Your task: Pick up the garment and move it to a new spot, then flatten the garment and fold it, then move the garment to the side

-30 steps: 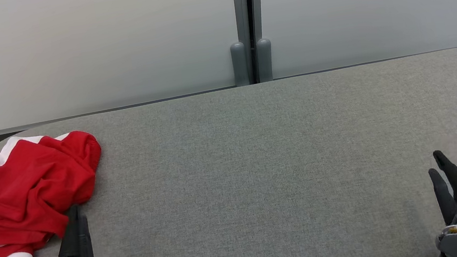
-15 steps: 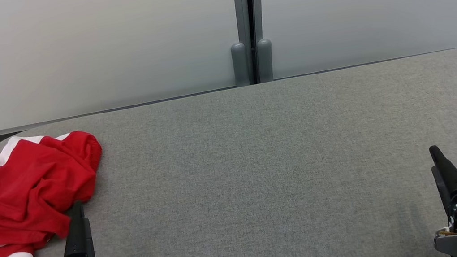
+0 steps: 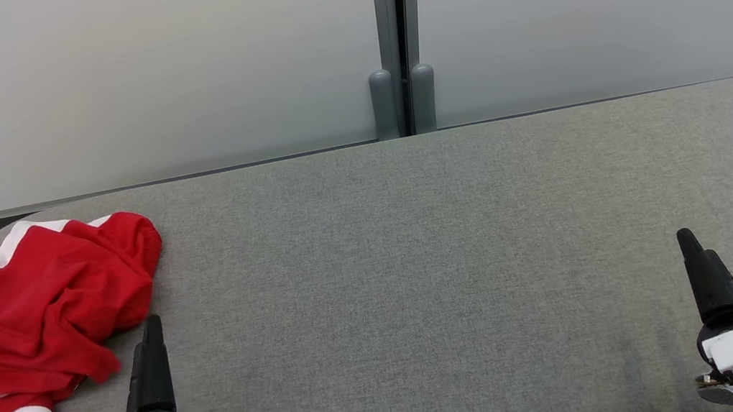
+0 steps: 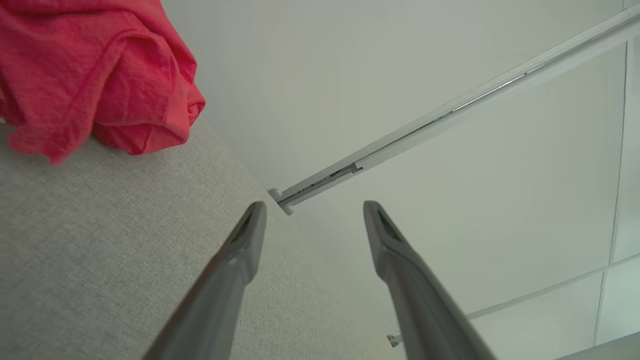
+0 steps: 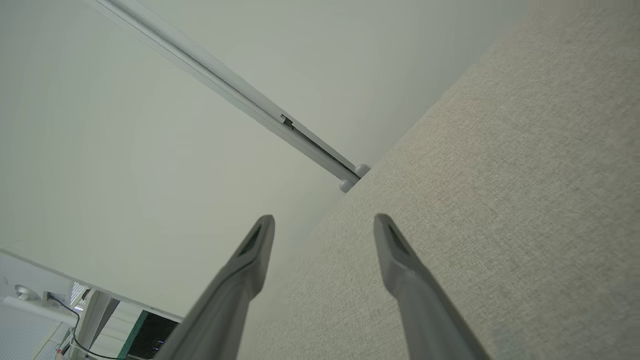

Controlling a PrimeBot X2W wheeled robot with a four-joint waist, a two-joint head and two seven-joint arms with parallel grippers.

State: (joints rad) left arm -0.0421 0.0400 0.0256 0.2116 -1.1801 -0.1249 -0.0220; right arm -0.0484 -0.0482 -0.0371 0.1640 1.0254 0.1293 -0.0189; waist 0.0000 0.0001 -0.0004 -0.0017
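At the far left of the head view, the crumpled red and white cloth garment (image 3: 41, 313) lies in a lumpy heap on the left end of the flat grey cloth-covered table (image 3: 419, 263). Its white part runs down to the lower left corner of the frame. It is bunched up, not flat and not folded. Just to the right of the heap, near the bottom of the frame, the left gripper (image 3: 151, 327) points up the picture. It is close beside the red cloth but not touching it. In the left wrist view its two dark fingers (image 4: 240, 260) stand spread apart with nothing between them, and the garment (image 4: 95, 75) sits off in the upper left corner. The wide middle of the table has nothing on it. Behind it stand pale wall panels (image 3: 171, 68) with a dark grey seam (image 3: 405, 98) between them. At the lower right of the head view, the right gripper (image 3: 695, 244) is well apart from the garment. In the right wrist view its fingers (image 5: 400, 265) are spread wide too, and it holds nothing. So the job looks like it is at the very start. No step looks done. The garment is not yet picked up, and moving it, flattening it, folding it and setting it aside are all left to do.
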